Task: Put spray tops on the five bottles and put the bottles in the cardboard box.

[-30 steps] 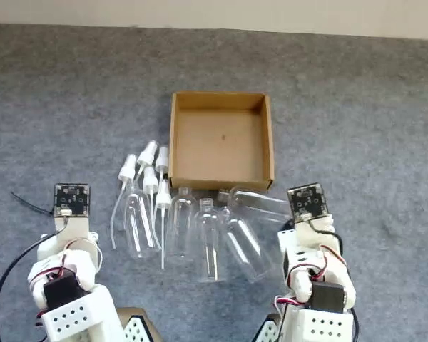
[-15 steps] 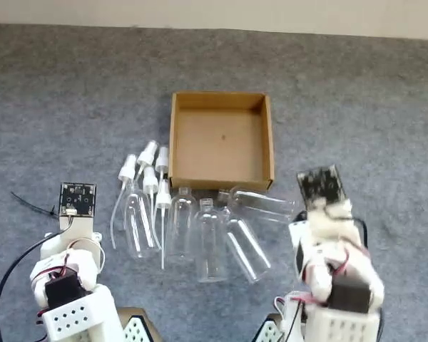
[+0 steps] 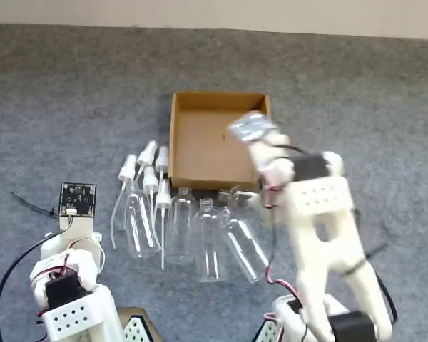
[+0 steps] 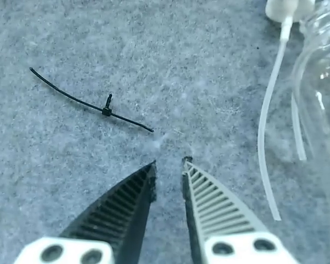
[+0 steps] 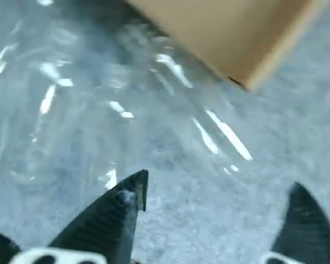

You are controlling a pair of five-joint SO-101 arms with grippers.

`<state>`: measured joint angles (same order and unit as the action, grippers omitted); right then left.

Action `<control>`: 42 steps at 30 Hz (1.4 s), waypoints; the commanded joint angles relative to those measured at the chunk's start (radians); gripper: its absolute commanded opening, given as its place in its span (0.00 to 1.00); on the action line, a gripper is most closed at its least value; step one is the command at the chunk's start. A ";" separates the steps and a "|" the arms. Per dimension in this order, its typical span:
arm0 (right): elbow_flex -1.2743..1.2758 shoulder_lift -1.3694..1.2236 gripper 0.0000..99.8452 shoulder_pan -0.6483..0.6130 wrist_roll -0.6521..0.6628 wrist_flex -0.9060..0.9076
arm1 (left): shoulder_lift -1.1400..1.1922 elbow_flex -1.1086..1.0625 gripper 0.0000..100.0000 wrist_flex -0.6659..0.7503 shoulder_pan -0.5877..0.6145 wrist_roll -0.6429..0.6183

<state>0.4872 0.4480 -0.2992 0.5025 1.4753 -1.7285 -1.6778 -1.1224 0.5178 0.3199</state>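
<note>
— Bottles (image 3: 208, 246)? Lie uncapped, five side by side on the bench (image 3: 71, 85), just in front of the cardboard box (image 3: 207, 153). Spray tops (image 3: 148, 171) loose beside them, toward the left arm.

— Any change?

— On the right, yes: up from rest beside the row a second ago, now stretched forward over the bottles nearest the box's front wall. Looks like the start of a first pick. Nothing capped or boxed yet.

— Right hand (image 5: 217, 184)?

— Spread wide, holds nothing, hovers over a clear bottle beside the box corner. Hard to say whether touching.

— Left hand (image 4: 169, 163)?

— Unmoved, parked low over bare bench. Barely parted, grips nothing, points toward a black cable tie (image 4: 107, 107).
</note>
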 commanded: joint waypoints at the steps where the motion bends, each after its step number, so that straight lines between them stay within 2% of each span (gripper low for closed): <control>1: -0.067 -0.101 0.40 -0.120 0.101 0.008 | 0.001 -0.024 0.08 -0.003 -0.012 0.009; 5: -0.065 -0.136 0.40 -0.117 0.160 -0.045 | 0.001 -0.024 0.08 -0.005 -0.012 0.009; 14: 0.105 -0.174 0.40 -0.090 0.161 -0.217 | 0.001 -0.024 0.08 -0.005 -0.012 0.009; 20: 0.209 -0.173 0.40 -0.028 0.158 -0.325 | 0.001 -0.024 0.08 -0.005 -0.012 0.009; 27: 0.303 -0.173 0.27 0.053 0.153 -0.421 | 0.001 -0.024 0.08 -0.005 -0.012 0.009; 39: 0.318 -0.166 0.14 0.117 0.153 -0.412 | 0.001 -0.024 0.08 -0.005 -0.012 0.009; 42: 0.318 -0.102 0.13 0.117 0.153 -0.346 | 0.001 -0.024 0.08 -0.005 -0.012 0.009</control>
<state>0.8124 0.2639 -0.1964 0.6559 1.0687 -1.7285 -1.6778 -1.1224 0.5178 0.3199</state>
